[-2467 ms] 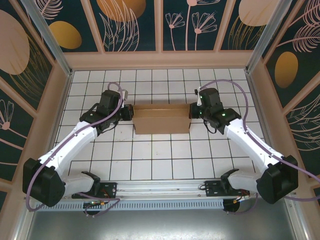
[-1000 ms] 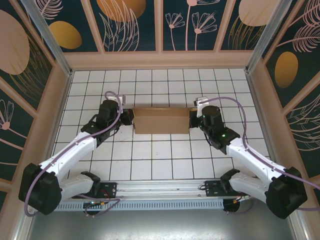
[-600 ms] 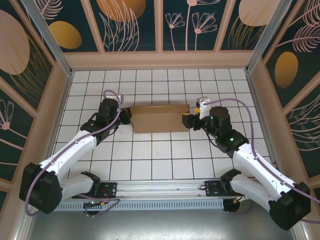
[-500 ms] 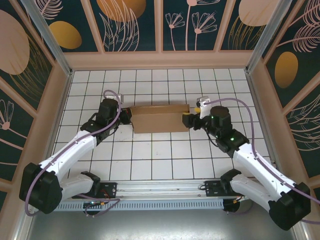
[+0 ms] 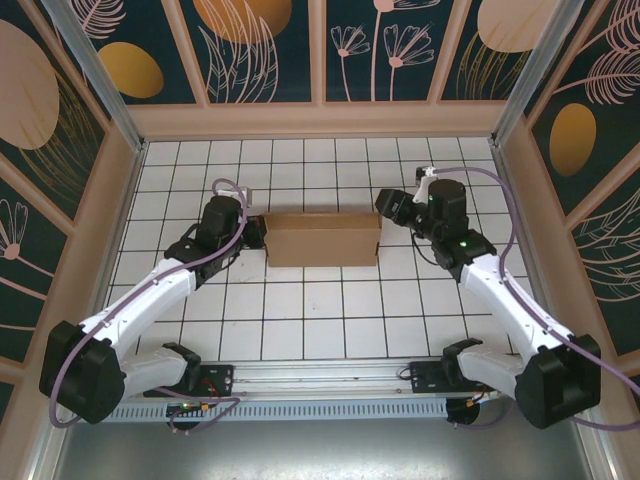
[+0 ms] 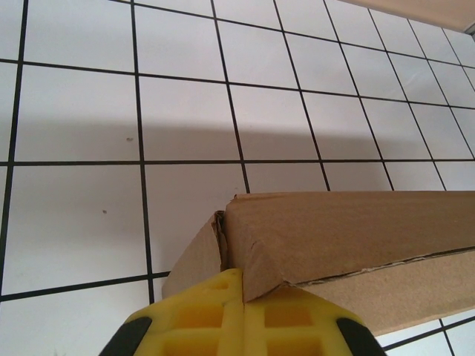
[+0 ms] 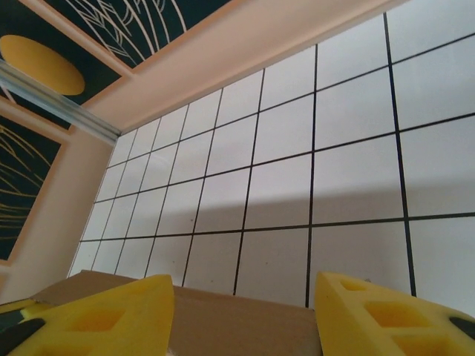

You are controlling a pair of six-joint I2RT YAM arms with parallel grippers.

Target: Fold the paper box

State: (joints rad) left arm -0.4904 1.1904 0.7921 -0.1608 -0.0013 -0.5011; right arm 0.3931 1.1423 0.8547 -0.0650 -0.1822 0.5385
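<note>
**Box flat mid-counter, one tool at each end**

We see the paper box (image 5: 322, 238) lying as a closed brown rectangle in the middle of the tiled counter (image 5: 300, 330). Its long edges run left to right, roughly along the grid lines.

The left tool (image 5: 256, 232) sits against the box's left end. From the left wrist, its yellow fingers (image 6: 197, 315) stand almost together. A folded corner of the box (image 6: 334, 237) runs down into the seam between them, so the card appears to be pinched there, though the contact itself is below the frame edge. At that corner the end panel and the long side meet with a small dark gap at the crease. A thin dark line also runs along the long side where one layer laps over another.

The right tool (image 5: 386, 205) hangs near the box's far right corner. From the right wrist its fingers (image 7: 111, 315) are spread wide, with a strip of the box's edge (image 7: 223, 319) low between them. We cannot tell whether either finger touches the card.

White tiles show on every side of the box. Several rows lie between its far edge and the far wall (image 5: 320, 118), and several more between its near edge and the arm bases. Both short ends sit well apart from the side walls.
</note>
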